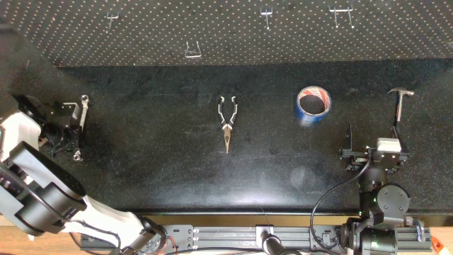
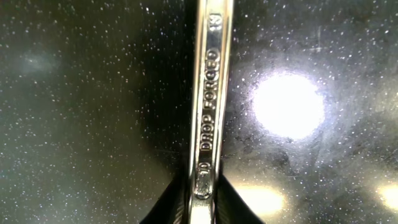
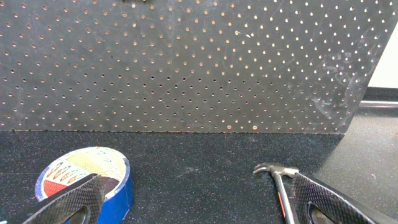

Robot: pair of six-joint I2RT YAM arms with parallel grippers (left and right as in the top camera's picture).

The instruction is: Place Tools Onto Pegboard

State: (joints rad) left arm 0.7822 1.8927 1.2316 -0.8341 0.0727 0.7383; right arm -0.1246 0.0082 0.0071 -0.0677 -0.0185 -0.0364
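1. Left end effector sits at the far left of the top view, low over the dark speckled tabletop. Its 2 fingers are drawn in tight against both sides of the wrench and pinch the shank near 1 end.
2. In the top view the wrench runs almost straight up the frame at the left edge, its far end toward the pegboard. I cannot tell whether it is lifted off the tabletop.
3. Pliers lie flat at the centre of the top view, handles toward the pegboard and nose toward the lower edge.
4. Right of centre is a blue tape roll, hole facing up, well apart from the pliers.
5. At the far right lies the hammer, head toward the pegboard and handle running down the frame.
6. Right end effector is at the lower right of the top view, fingers spread wide and gripping nothing. In its wrist view the tape roll is just beside 1 finger and the hammer just beside the other.
7. Across the top of the frame the pegboard carries 4 metal hooks.
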